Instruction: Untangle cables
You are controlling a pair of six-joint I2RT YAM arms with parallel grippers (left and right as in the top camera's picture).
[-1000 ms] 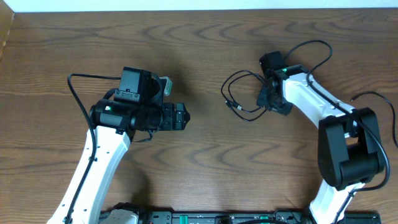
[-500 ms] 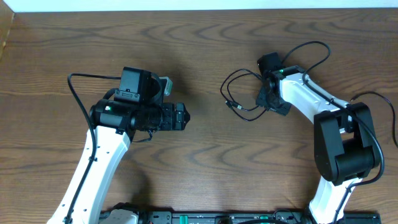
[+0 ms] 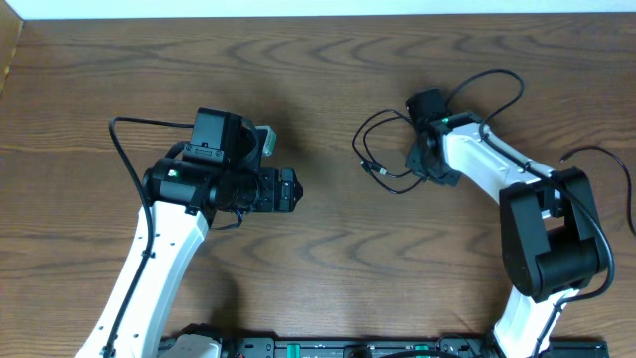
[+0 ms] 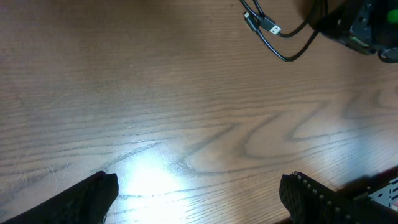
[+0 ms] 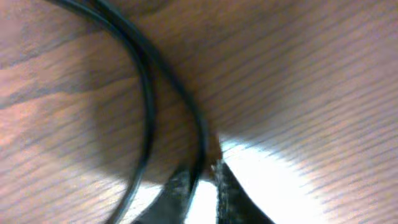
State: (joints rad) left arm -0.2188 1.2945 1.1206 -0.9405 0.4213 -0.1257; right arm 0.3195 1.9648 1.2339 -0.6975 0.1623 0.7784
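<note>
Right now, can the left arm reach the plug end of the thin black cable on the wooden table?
Probably yes. The left gripper is open and points at the plug end across bare wooden table; nothing lies between. The right gripper pinches the thin black cable farther along.

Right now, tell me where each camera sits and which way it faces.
Overhead: fixed above the brown wooden table, looking straight down; left arm and right arm show.
Left wrist: on the left arm, looking across the table toward the thin black cable; the open left gripper frames the bottom corners.
Right wrist: close above the table, looking down; the right gripper pinches that cable.
Shared: overhead and left wrist both show that cable.
</note>
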